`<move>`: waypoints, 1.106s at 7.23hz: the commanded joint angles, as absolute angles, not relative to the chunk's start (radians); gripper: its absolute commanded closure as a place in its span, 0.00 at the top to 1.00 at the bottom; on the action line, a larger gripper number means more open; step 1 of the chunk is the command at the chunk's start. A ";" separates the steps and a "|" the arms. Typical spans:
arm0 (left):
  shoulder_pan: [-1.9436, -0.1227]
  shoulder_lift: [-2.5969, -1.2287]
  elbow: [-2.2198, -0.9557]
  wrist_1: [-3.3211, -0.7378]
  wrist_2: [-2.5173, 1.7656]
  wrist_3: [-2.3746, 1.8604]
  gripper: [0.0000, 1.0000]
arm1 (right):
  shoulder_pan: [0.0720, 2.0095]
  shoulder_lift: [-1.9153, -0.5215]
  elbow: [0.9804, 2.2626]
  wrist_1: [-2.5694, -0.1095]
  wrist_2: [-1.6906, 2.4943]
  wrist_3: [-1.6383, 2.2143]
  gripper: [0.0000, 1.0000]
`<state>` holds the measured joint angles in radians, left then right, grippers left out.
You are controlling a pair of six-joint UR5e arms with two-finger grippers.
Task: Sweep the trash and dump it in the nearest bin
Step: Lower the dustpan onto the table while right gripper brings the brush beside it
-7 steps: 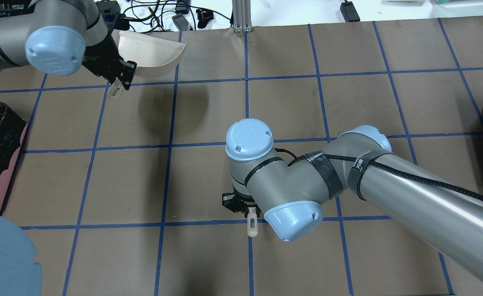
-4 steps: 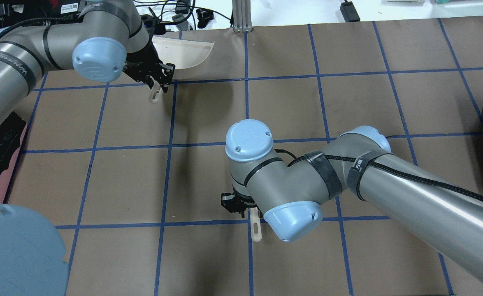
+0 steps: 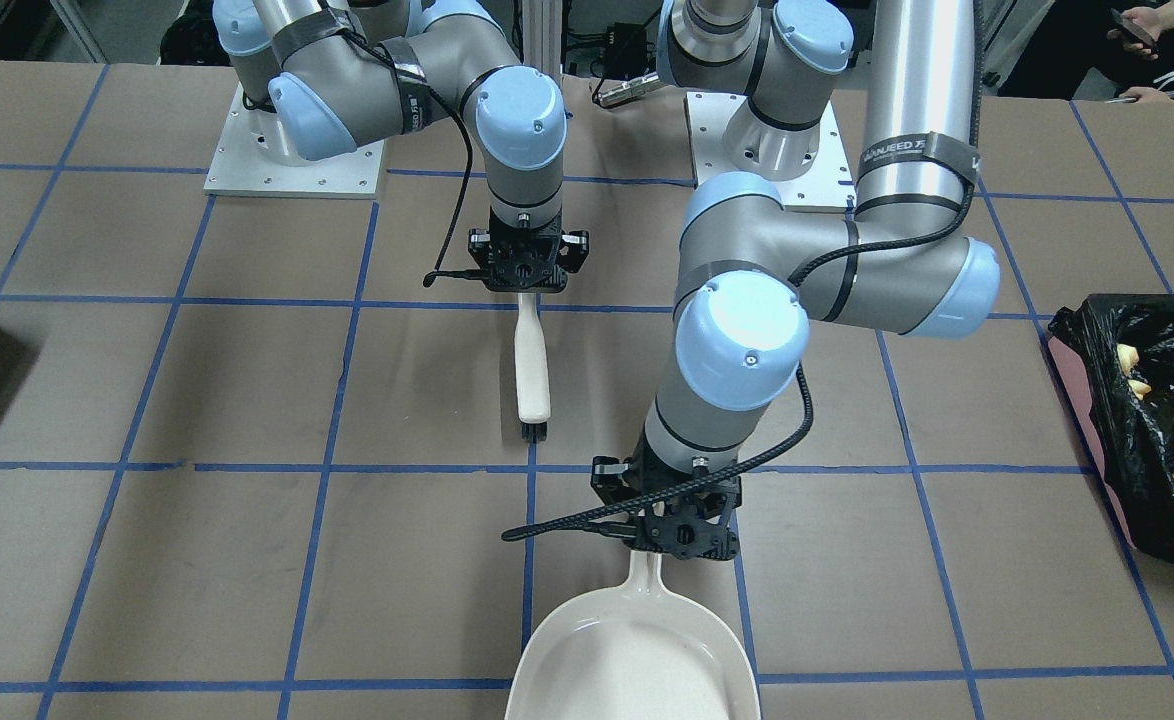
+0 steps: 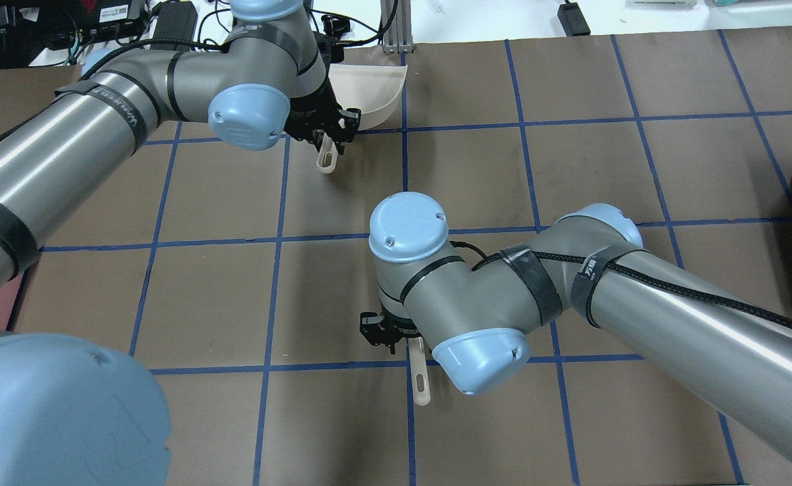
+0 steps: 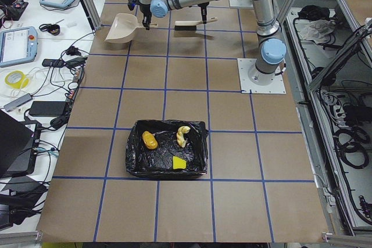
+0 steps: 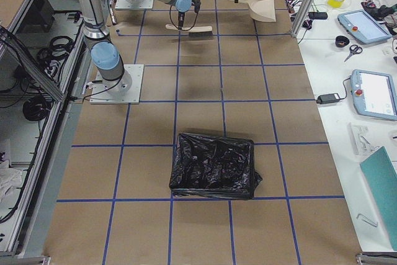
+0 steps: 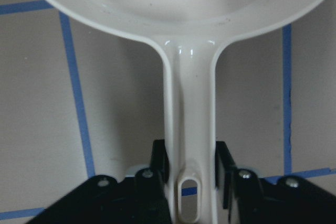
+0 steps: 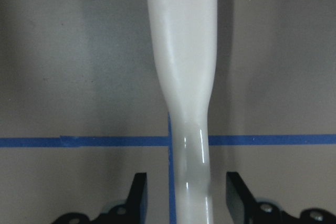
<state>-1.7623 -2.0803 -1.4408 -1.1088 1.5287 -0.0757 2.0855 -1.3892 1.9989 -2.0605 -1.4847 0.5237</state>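
Note:
My left gripper [image 3: 682, 528] is shut on the handle of a cream dustpan [image 3: 632, 655], held near the table's far middle edge; the pan looks empty in the left wrist view [image 7: 184, 3]. My right gripper [image 3: 525, 265] is opening around the white handle of a brush [image 3: 532, 365], bristles near the table's middle. The bin [image 3: 1077, 360], lined with a black bag, stands at the table's end on my left. In it lie a golden-brown lump [image 5: 150, 140], a tan pastry [image 5: 183, 136] and a yellow-green bit [image 5: 179, 162].
A second black-bagged bin [image 6: 214, 166] stands towards the table's other end, on my right. The brown table [image 4: 477, 169] has a blue tape grid. Cables and devices [image 4: 133, 20] lie beyond the far edge. My left arm [image 4: 65, 148] stretches across the left half.
My left arm has carried the dustpan to the right along the table's far edge, away from the left bin. My right arm and the brush have hardly moved.

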 commanded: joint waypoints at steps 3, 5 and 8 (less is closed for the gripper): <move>-1.882 -2.160 -1.428 -1.101 1.520 -0.189 0.00 | 2.033 -1.473 1.930 -2.049 -1.500 0.515 0.92; -1.899 -2.158 -1.434 -1.106 1.522 -0.205 0.00 | 1.982 -1.489 1.915 -2.048 -1.502 0.447 1.00; -1.916 -2.145 -1.439 -1.170 1.513 -0.232 0.00 | 1.904 -1.564 1.859 -1.910 -1.506 0.385 1.00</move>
<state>-1.9070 -2.1516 -1.4370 -1.1540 1.5136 -0.2250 1.9407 -1.5312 1.8764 -1.9622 -1.5033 0.4085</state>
